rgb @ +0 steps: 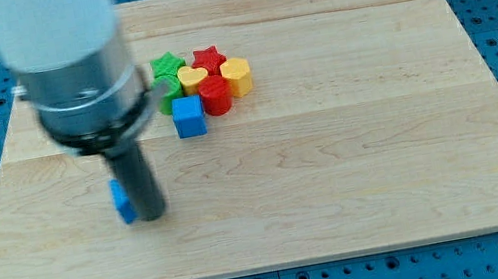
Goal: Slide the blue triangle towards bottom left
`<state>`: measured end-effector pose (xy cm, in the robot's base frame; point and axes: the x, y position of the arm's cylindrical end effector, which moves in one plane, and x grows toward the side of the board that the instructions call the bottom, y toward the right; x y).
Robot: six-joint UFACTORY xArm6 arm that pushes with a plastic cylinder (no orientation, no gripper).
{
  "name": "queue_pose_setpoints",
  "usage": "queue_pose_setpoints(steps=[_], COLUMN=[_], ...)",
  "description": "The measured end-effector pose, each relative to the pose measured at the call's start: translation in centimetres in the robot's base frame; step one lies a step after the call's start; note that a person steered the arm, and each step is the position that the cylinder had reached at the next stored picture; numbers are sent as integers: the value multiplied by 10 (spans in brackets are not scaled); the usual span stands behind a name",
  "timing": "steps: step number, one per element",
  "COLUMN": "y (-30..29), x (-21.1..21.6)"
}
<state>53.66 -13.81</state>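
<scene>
1. My tip (pixel 150 217) touches the blue triangle block (pixel 122 201), mostly hidden at its left, on the wooden board (pixel 351 143); it grips nothing.
2. A blue cube (pixel 188 115), red cylinder (pixel 215 94) and yellow hexagon block (pixel 236 76) cluster well apart, toward the view's top.

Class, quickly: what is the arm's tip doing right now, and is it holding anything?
My tip: no jaws, holds nothing; pressed against the blue triangle's right side, near the board's bottom left.

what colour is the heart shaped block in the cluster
Yellow: the heart block sits among the cluster near the view's top, seen in the camera view.
</scene>
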Motion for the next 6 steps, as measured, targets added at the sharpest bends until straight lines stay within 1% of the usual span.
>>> queue_pose_setpoints(steps=[1, 2, 3, 4, 5, 6], y=[-43, -88, -106, -96, -96, -76], x=[0, -10, -31, -29, 2, -13])
